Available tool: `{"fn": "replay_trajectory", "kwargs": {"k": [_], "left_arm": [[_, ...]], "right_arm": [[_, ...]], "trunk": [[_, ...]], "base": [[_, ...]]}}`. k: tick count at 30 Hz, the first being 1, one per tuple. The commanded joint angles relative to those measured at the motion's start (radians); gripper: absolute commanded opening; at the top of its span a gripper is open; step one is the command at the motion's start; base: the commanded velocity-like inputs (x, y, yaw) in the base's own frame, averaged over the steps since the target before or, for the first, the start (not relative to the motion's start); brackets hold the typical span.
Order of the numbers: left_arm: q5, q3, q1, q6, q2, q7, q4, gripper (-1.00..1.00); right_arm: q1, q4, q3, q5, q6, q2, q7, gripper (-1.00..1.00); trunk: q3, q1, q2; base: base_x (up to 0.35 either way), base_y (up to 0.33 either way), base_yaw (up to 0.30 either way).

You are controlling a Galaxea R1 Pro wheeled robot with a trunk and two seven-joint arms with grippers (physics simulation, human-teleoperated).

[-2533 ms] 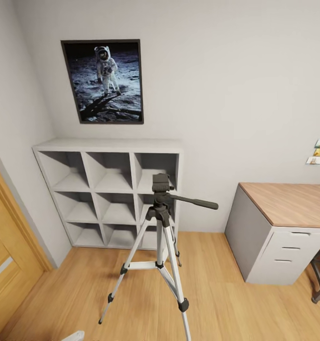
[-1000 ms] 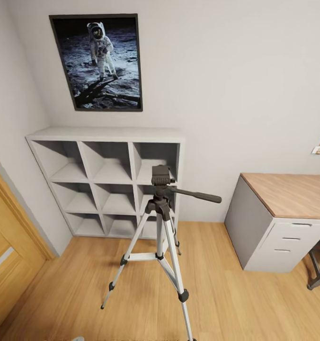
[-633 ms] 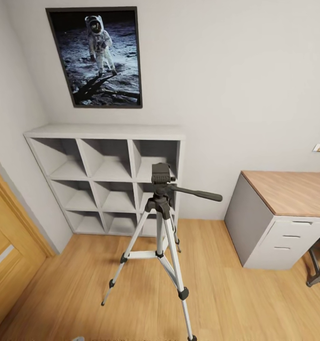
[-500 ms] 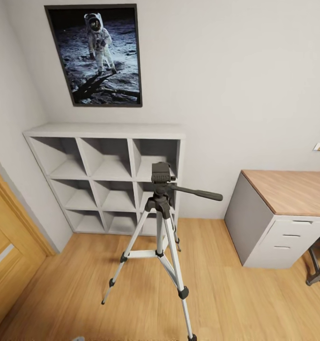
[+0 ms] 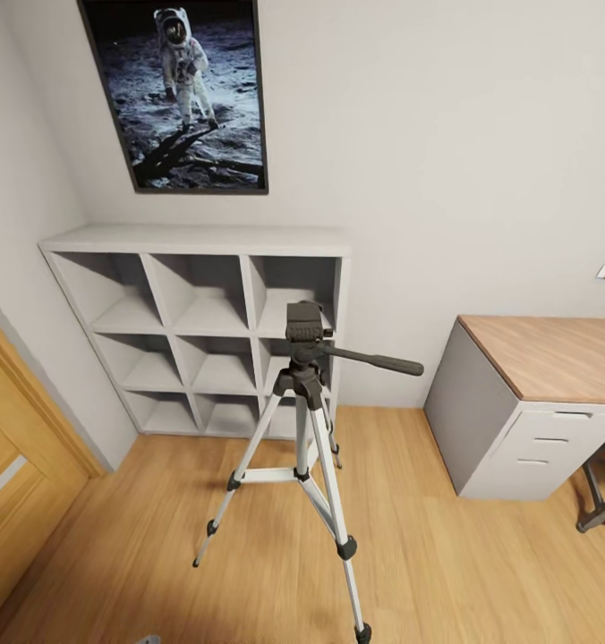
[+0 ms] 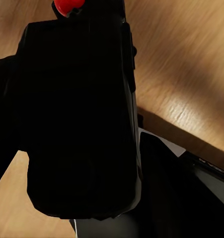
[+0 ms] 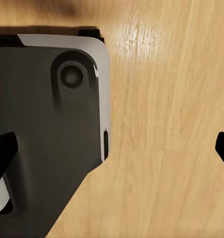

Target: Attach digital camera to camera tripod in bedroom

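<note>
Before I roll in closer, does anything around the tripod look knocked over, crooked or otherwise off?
Nothing stands out. The camera tripod stands upright on its spread legs on the wood floor, pan handle out sideways, head bare. The digital camera fills the left wrist view, seemingly held in the left tool.

Tripod [image 5: 304,420]: shiny silver metal legs, matt black head; camera [image 6: 77,114] matt black; floor [image 5: 481,572] wood.

Ahead of me, at the centre of the frame, the camera tripod [image 5: 303,420] stands on the wood plank floor [image 5: 464,563], its pan handle [image 5: 374,361] pointing right. Behind it a white cube shelf [image 5: 200,326] sits against the wall, under an astronaut picture [image 5: 182,89] at upper left. A wooden door [image 5: 12,483] is at the left edge, a wood-topped surface [image 5: 553,358] at right.
</note>
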Motion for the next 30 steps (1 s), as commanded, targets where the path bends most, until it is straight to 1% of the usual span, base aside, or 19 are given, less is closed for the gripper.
{"fn": "replay_trajectory", "kwargs": {"k": [1,13,19,24,26,27,28,29,30], "left_arm": [[0.003,-0.009,-0.001,0.004,0.0,0.006,-0.001,-1.0],[0.005,-0.009,-0.001,0.003,0.0,0.006,-0.001,-1.0],[0.013,-0.007,-0.001,0.004,0.002,0.006,-0.001,-1.0],[0.012,-0.004,-0.001,0.006,0.004,0.007,-0.003,-1.0],[0.011,-0.003,-0.001,0.006,0.005,0.008,-0.004,-1.0],[0.011,-0.003,-0.001,0.005,0.005,0.008,-0.004,-1.0],[0.01,-0.004,-0.001,0.004,0.005,0.008,-0.004,-1.0],[0.009,-0.007,-0.001,0.004,0.005,0.009,-0.004,-1.0],[0.009,-0.009,-0.001,0.004,0.005,0.009,-0.004,-1.0]], "right_arm": [[-0.001,0.002,-0.008,0.008,0.001,-0.001,0.002,1.0],[-0.002,0.002,-0.008,0.009,0.005,0.0,0.007,1.0],[-0.001,0.001,-0.009,0.01,0.007,-0.004,0.001,1.0],[-0.002,-0.014,-0.009,0.017,0.009,-0.006,0.015,1.0],[-0.008,-0.04,-0.009,0.019,0.01,-0.004,0.027,1.0],[-0.012,-0.084,-0.006,0.021,0.015,0.001,0.035,1.0],[-0.014,-0.15,-0.001,0.02,0.034,0.009,0.044,1.0],[-0.016,-0.19,0.002,0.02,0.051,0.014,0.049,1.0],[-0.018,-0.28,0.009,0.019,0.104,0.026,0.061,1.0]], "trunk": [[-0.002,0.001,-0.002],[-0.003,0.001,-0.002],[-0.003,0.001,-0.002],[-0.003,0.001,-0.002],[-0.003,0.001,-0.002],[-0.003,0.001,-0.002],[-0.003,0.001,-0.002],[-0.003,0.001,-0.002],[-0.003,0.001,-0.002]], "base": [[0.0,0.0,0.0],[0.0,0.0,0.0],[0.0,0.0,0.0],[0.0,0.0,0.0],[0.0,0.0,0.0],[0.0,0.0,0.0],[0.0,0.0,0.0],[0.0,0.0,0.0],[0.0,0.0,0.0]]}}
